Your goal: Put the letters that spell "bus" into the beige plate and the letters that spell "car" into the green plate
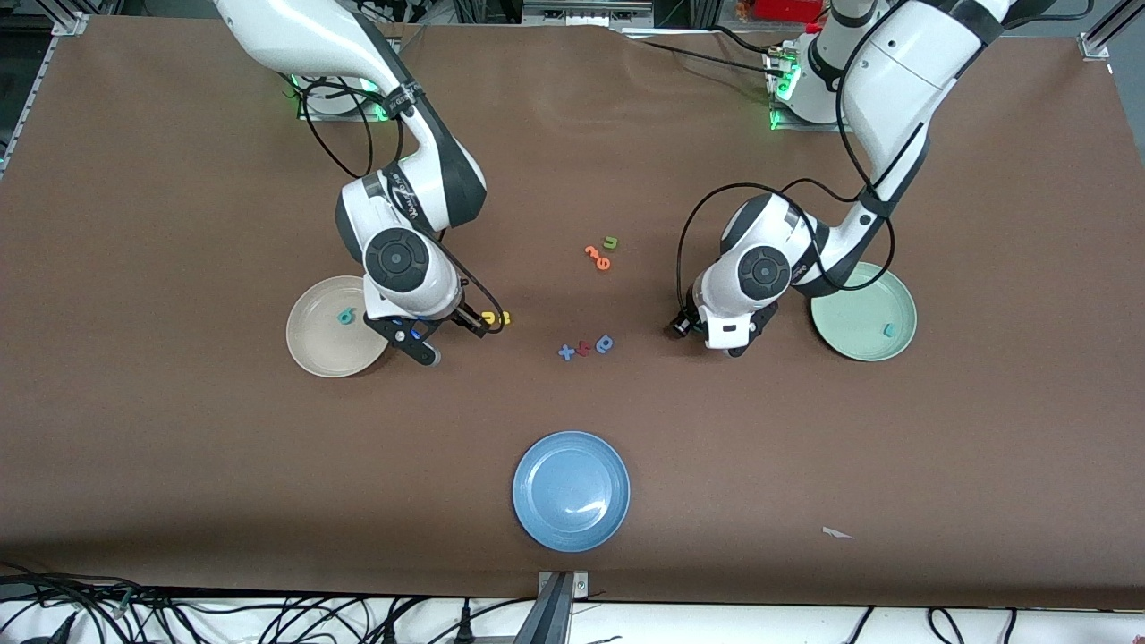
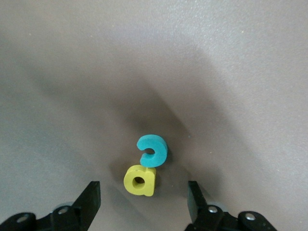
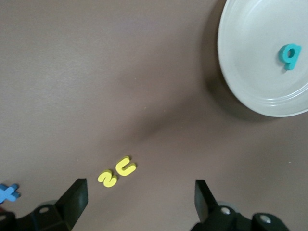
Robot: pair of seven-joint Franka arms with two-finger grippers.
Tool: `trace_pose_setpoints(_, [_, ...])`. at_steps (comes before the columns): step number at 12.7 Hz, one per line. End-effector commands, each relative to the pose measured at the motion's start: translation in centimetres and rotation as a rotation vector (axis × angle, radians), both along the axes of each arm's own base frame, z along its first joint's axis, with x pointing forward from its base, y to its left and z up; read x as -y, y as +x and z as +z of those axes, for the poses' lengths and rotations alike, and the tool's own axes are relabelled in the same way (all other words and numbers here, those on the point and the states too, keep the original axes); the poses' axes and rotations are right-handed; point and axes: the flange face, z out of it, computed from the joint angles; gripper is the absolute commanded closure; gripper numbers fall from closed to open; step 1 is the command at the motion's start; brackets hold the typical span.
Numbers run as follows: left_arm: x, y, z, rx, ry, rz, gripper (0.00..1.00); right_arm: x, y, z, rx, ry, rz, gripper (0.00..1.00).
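Item: yellow "a" (image 2: 140,180) and teal "c" (image 2: 153,150), foam, touching each other on the table by the green plate (image 1: 859,335), where the teal "r" (image 1: 888,329) is lying.
Handling: I am judging them featherlight, soft and easily nudged; I am favouring a pinch across the "a" alone, by its flat sides.
Left gripper (image 2: 143,195): I am holding it released, fingers straddling both letters.
Right gripper (image 3: 139,197): moving, fingers spread, over the yellow "u" (image 3: 126,166) and "s" (image 3: 108,178), beside the beige plate (image 3: 250,57) carrying the teal "b" (image 3: 289,55).
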Motion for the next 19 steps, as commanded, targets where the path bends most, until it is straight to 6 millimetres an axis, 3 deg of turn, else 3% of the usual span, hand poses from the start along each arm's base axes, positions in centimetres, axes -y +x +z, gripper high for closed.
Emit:
trace_pose_setpoints(1, [-0.5, -0.6, 0.5, 0.010, 0.004, -0.037, 0.31, -2.0, 0.0, -1.3, 0.021, 0.013, -0.218, 0.02])
trace_pose_setpoints(4, [-0.8, -0.5, 0.5, 0.011, 0.003, -0.037, 0.44, -1.8, 0.1, -3.8, 0.021, -0.039, -0.496, 0.02])
trace_pose_setpoints(8, [-0.8, -0.5, 0.5, 0.011, 0.002, -0.041, 0.64, -2.1, -1.1, -7.5, 0.052, -0.049, -0.657, 0.02])
trace_pose_setpoints(10, [-0.8, -0.5, 0.4, 0.010, 0.002, -0.043, 0.64, -2.7, -2.2, -8.5, 0.072, -0.044, -0.717, 0.02])
trace_pose_setpoints(15, [-1.6, 0.2, 1.1, 0.007, 0.000, -0.086, 0.80, -4.1, -4.7, -10.3, 0.081, -0.047, -0.724, 0.22])
trace_pose_setpoints(17, [-2.5, 0.7, 2.6, 0.010, 0.003, -0.117, 0.80, -3.6, -5.1, -11.1, 0.097, -0.038, -0.726, 0.28])
trace_pose_setpoints(19, [-4.3, 2.6, 5.9, -0.007, 0.008, -0.120, 0.80, -3.3, -5.3, -11.2, 0.114, -0.045, -0.705, 0.29])
